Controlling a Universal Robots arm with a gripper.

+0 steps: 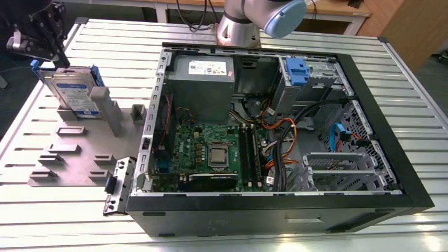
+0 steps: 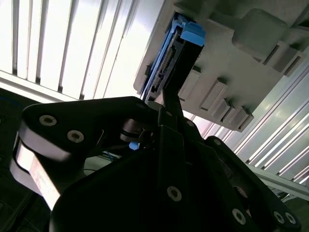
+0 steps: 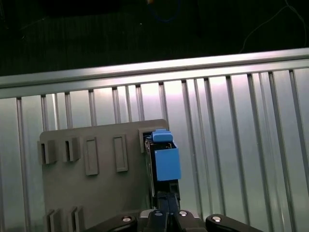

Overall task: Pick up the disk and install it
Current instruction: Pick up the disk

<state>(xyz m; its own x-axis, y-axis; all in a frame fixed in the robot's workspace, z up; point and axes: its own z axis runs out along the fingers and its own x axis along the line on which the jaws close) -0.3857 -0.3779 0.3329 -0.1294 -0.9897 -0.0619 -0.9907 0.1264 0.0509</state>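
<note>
The disk (image 1: pixel 73 93) stands on end in the grey fixture (image 1: pixel 77 157), at the exterior view's left of the open computer case (image 1: pixel 392 157). Long axis upright, connector end uppermost. The gripper (image 1: pixel 62 62) sits directly above that end; it is shut, but whether it is pinching anything cannot be determined.

exterior view overhead; both wrist views hug disk (image 2: pixel 164 63) (image 3: pixel 166 162)

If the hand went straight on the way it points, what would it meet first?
The disk, standing on edge in the grey holder; the hand points at its blue end, gap unclear.
</note>
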